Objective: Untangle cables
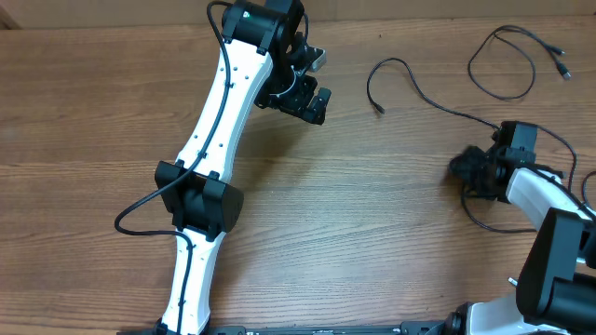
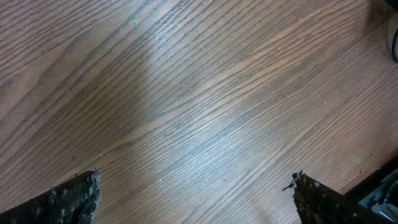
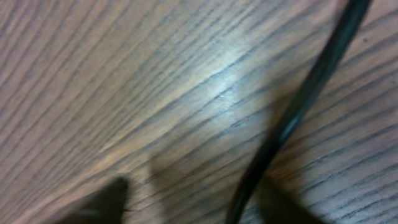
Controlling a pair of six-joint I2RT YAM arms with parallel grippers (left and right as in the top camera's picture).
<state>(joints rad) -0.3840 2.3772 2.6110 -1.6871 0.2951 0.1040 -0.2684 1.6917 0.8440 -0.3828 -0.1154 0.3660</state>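
The right gripper sits low at the right edge of the overhead frame, down among the cables. Its wrist view is blurred: a thick-looking black cord runs from the upper right to the bottom centre, between two dark shapes that are probably its fingers. Whether they are clamped on it or merely straddling it I cannot tell. The left gripper is in the upper middle of the overhead frame. Its fingertips are spread wide over bare wood with nothing between them, and no cord lies within its reach. All the cables lie in the upper right and right of the table. A long strand curls to a small plug near the top centre and trails right toward the right gripper. A looped cord lies in the upper right corner with its plug ends pointing to the frame edge. More slack curves below the right gripper. Judging by this layout, the work is well along, since the plugged end and the corner loop lie open and apart. What seems left is the stretch around and under the right gripper, where strands may cross; the arm hides it, so I cannot say whether a knot remains.
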